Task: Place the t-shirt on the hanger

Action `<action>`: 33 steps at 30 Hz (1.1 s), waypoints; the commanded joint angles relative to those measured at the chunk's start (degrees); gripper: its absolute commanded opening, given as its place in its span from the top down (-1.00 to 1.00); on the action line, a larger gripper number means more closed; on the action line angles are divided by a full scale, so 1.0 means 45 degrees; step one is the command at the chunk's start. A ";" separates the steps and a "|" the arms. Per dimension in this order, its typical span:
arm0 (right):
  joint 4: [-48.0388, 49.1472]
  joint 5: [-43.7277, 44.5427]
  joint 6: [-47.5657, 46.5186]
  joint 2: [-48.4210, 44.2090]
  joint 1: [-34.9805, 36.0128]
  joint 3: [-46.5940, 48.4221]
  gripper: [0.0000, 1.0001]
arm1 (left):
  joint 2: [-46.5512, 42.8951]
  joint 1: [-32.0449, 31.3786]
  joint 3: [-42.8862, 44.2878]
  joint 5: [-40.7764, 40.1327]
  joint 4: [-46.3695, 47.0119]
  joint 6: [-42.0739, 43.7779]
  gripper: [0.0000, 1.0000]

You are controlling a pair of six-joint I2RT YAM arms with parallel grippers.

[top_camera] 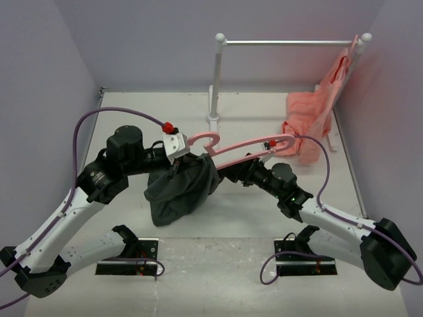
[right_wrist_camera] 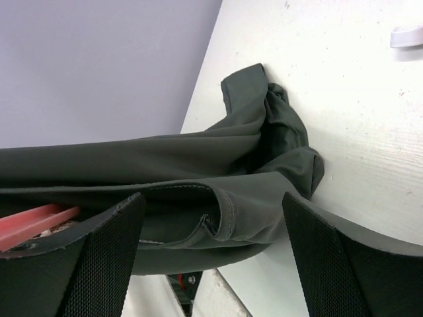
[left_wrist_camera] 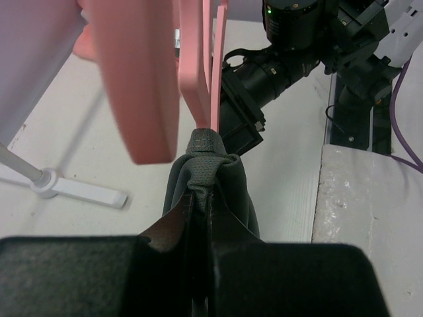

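Charcoal cloth bunches at centre-left as I run the two arms from my remote station. At left, the left gripper [left_wrist_camera: 200, 264] is clamped tight on a stitched edge of the t-shirt [top_camera: 182, 188], lifting it so the bulk sags in a dark bundle toward the worktop [top_camera: 244, 221]. Just beside that pinch the hanger [top_camera: 241, 146] meets the cloth. Seen from the left wrist, its pink bars drop straight into the gathered opening, though I cannot tell whether the jaws also catch plastic under the fabric. The hanger's long axis runs left to right above the worktop, its hook showing just right of the left gripper. Only its left end sits in the shirt, and its right arm is bare. Below that bare arm, the right gripper [right_wrist_camera: 211, 211] reaches in from the right with jaws wide, one finger on each side of a folded hem, not pinching it.

In my judgement the coming move turns on this: the shirt lies left of the right gripper, heaped at one end of the hanger. The cloth has to travel rightward along that axis to cover the far shoulder. The right arm is the nearer to the loose hem, so the pull is its to make. At far right, out of play, a salmon-pink garment [top_camera: 310, 122] droops from a white rail [top_camera: 291, 43].
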 commanded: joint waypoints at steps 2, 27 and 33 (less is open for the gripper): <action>0.0116 -0.0491 -0.0535 0.1127 0.0154 0.0594 -0.69 | 0.0154 0.0028 -0.0018 0.0244 0.1063 -0.0177 1.00; -0.9333 -0.0906 -0.3828 0.0773 -0.8452 0.6211 1.00 | -0.0540 0.0028 -0.0296 -0.2124 -0.1082 0.0999 1.00; -1.1297 -0.1369 -0.4937 0.0732 -0.7727 0.8656 1.00 | 0.0869 0.0028 -0.0244 -0.3102 -0.0885 0.0806 1.00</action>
